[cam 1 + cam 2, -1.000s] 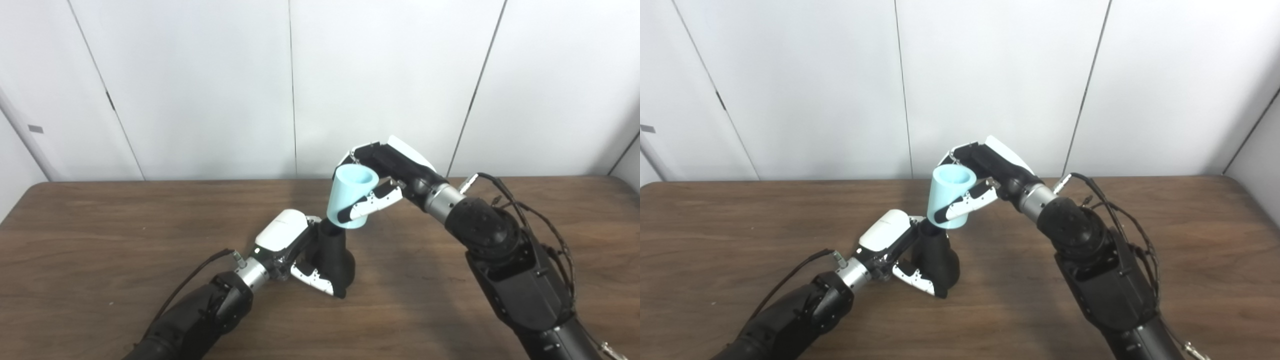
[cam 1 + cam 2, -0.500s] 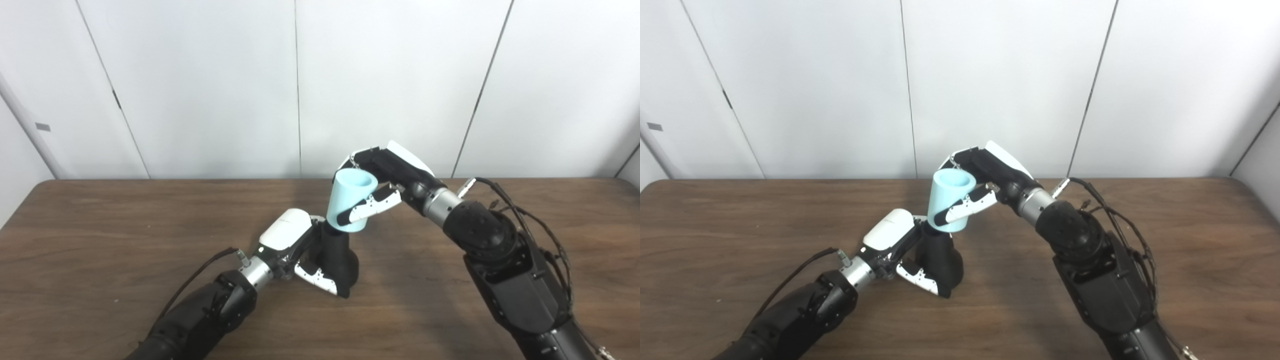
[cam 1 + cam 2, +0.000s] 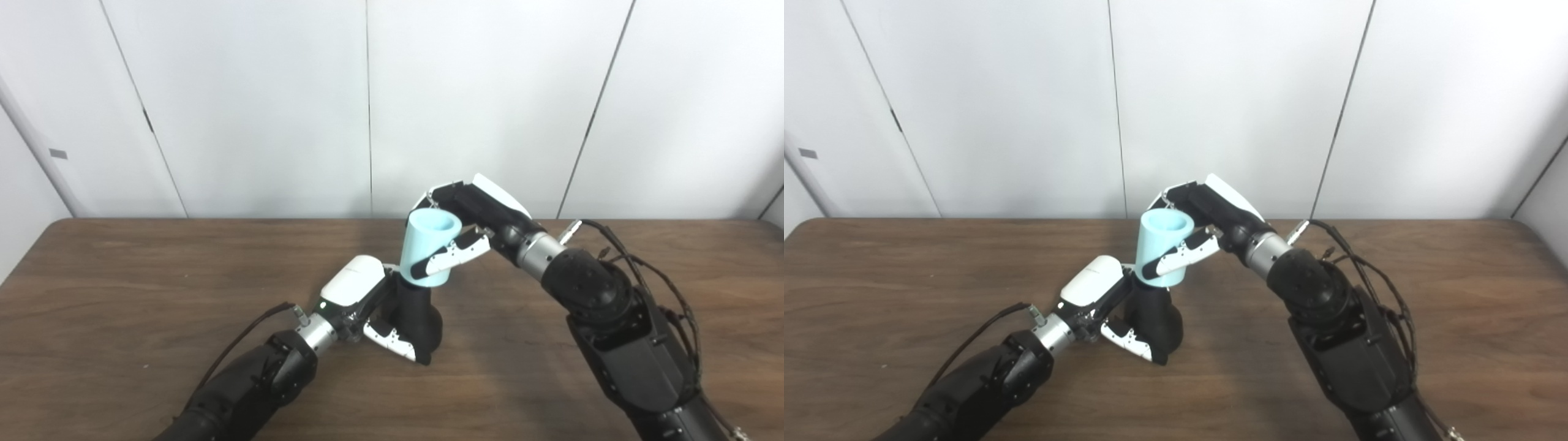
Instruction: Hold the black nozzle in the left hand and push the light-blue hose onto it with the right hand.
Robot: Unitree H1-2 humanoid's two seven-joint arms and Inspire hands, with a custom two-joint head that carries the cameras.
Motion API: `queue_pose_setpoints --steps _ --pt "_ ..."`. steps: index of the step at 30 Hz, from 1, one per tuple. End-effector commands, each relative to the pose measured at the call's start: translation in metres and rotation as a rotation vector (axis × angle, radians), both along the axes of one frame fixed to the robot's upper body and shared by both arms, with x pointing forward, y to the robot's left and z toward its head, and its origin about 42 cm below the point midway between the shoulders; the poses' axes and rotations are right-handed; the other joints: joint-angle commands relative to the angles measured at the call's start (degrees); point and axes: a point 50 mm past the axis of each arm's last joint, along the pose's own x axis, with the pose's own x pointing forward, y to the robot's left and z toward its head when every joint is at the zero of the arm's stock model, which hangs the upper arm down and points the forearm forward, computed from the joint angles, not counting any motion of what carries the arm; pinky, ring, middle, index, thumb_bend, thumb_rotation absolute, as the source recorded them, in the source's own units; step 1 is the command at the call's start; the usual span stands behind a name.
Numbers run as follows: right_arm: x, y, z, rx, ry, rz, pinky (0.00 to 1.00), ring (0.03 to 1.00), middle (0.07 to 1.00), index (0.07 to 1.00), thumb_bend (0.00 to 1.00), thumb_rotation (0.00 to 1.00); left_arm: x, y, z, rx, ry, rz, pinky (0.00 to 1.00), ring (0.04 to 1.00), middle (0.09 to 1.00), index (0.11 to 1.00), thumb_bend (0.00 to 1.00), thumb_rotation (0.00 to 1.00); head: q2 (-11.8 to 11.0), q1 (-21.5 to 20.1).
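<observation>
Change: since a second ago the whole view has slid a little rightward, so the camera moved; against the nozzle, the hose sits slightly lower, its bottom rim now covering the nozzle's narrow top.
Right hand [image 3: 471, 211]: glossy black and white shell, wrapped around the light-blue hose [image 3: 427, 248] and grasping it; one black-tipped white finger crosses the tube's front, the rest curl behind it at 1 o'clock.
Hose: short, smooth, matte pale-blue tube, wider at its open upper mouth, leaning with that mouth toward 1 o'clock; the visible part of its hollow inside holds nothing I can see.
Left hand [image 3: 372, 306]: white-backed, black-jointed, at 7 o'clock from the hose, clenched around the black nozzle [image 3: 416, 315], with a white-segmented finger lying across the nozzle's lower front.
Nozzle: matte black, flaring from a slim neck to a broad rounded base; the base is down at the table, though contact is hard to judge; the neck meets the hose's lower end, and how far it reaches inside is hidden.
Arms: dark, bulky casings with silver wrist rings; loose black cables loop off the right forearm at 4 o'clock from the hands.
Table [image 3: 122, 294]: dark brown wood grain with rounded far corners.
Wall [image 3: 245, 92]: plain white panels split by thin vertical seams at 12 o'clock.
</observation>
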Motion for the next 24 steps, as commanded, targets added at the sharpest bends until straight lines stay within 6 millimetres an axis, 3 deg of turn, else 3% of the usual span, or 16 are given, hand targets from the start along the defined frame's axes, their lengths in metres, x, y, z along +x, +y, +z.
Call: queue_pose_setpoints --steps 1,24 --pt "-0.0036 0.0202 0.0305 -0.004 -0.103 0.094 0.35 0.404 0.455 0.488 0.53 0.0 -0.0682 0.005 -0.099 0.293 0.309 -0.055 0.54 0.607 0.499 0.473 0.52 0.0 0.08 0.06" --pt "-0.0043 0.023 0.0314 -0.051 -0.128 0.128 0.37 0.424 0.47 0.487 0.53 0.0 -0.0667 0.0033 -0.0959 0.291 0.306 -0.053 0.52 0.602 0.492 0.477 0.52 0.0 0.8 0.16"
